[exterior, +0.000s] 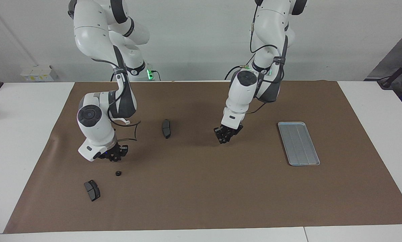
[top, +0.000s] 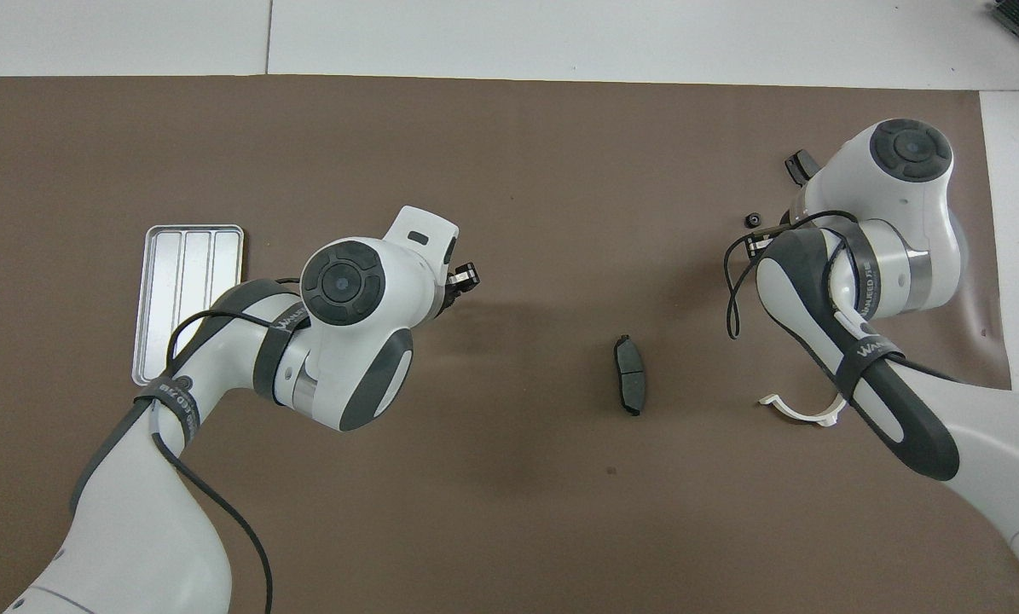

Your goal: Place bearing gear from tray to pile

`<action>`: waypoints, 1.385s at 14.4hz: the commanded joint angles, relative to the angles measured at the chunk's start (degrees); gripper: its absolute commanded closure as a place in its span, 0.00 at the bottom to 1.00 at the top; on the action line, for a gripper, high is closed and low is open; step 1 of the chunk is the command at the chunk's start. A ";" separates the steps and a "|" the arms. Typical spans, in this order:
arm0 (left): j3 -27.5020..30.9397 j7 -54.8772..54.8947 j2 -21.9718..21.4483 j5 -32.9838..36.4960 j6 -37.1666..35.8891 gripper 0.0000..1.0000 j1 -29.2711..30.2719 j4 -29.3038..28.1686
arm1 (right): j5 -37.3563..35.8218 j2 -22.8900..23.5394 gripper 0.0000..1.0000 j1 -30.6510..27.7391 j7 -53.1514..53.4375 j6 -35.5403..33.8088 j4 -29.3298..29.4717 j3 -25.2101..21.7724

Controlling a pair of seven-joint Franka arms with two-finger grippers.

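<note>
Two arms over brown mat [exterior: 201, 188]. Facing view: right gripper [exterior: 116, 155] hangs low just above the mat, beside one small black gear [exterior: 118, 173] (the pile), which sits a bit farther from robots, not gripped. Can't tell its claw gap. Left gripper [exterior: 225, 134] raised mid-mat, claw state unclear too. Tray [exterior: 298, 143] at left arm's end, looks bare. Brake pads [exterior: 92, 190] and [exterior: 166, 128] on mat.

Overhead view: gear [top: 754, 220] next to right wrist; tray [top: 187, 300] beside left arm; one pad [top: 629, 374] mid-mat.

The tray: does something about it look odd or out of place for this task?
The tray holds nothing, though it should supply gears. One small black gear already lies on the mat by the right tool.
</note>
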 commanded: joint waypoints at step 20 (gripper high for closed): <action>1.78 35.69 -14.47 3.02 -26.99 0.00 20.51 2.93 | 4.69 -0.71 0.38 24.25 33.84 9.90 4.50 1.11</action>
